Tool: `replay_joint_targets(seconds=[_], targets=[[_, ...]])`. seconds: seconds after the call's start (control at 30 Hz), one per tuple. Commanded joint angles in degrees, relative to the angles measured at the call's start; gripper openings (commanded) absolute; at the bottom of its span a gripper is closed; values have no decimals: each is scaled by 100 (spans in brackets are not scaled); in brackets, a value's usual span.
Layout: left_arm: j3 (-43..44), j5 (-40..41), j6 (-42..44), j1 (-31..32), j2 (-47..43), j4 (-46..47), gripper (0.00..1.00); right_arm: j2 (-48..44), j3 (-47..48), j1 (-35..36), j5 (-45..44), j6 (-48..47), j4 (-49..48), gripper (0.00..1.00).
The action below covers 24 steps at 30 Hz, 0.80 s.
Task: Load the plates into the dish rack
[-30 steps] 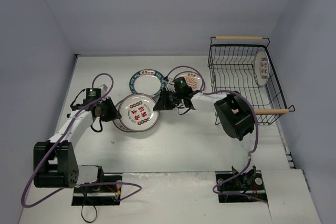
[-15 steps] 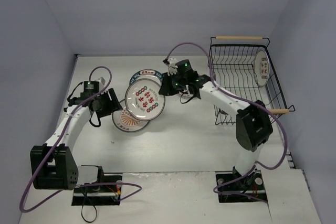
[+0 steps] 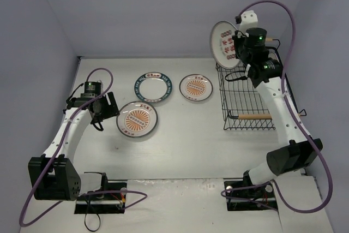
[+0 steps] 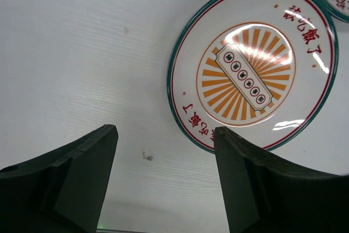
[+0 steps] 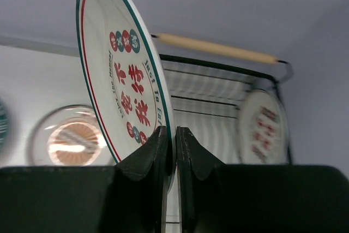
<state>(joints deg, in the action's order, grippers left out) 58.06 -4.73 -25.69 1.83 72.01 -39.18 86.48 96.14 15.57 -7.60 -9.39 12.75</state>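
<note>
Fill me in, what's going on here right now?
The right gripper is pinching a red-character plate by its rim, on edge, raised near the dish rack, which already holds one upright plate. The left gripper hangs open beside a sunburst plate on the table. A second sunburst plate and a teal-rimmed plate lie there too.

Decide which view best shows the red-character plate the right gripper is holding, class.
The right wrist view: the red-character plate is large and close, its rim pinched in the right gripper. The top external view shows it small, raised near the dish rack. The left wrist view misses it, showing an orange sunburst plate instead.
</note>
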Motion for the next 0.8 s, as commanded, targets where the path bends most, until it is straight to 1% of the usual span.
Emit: replay_joint_targets(seconds=[0.0, 0.1, 0.2, 0.33, 0.37, 0.53, 0.77], targets=[[170, 368, 56, 28, -117, -257, 71, -140, -77, -491, -1261, -871, -589, 0], [197, 359, 56, 28, -152, -309, 73, -26, -104, -984, -1402, -1021, -818, 0], [214, 368, 56, 29, -170, -371, 74, 220, -87, -1318, -1508, -1249, -1038, 0], [197, 359, 73, 28, -187, -406, 74, 606, -69, -1531, -1587, -1399, -1231, 0], [179, 350, 73, 28, -187, -406, 74, 668, -86, -1696, -1596, -1434, -1414, 0], [144, 280, 73, 37, -161, -433, 74, 1116, -86, -1952, -1754, -1593, -1627, 0], [170, 280, 91, 55, -3, -477, 74, 1442, -297, -2085, -1868, -1812, -1969, 0]])
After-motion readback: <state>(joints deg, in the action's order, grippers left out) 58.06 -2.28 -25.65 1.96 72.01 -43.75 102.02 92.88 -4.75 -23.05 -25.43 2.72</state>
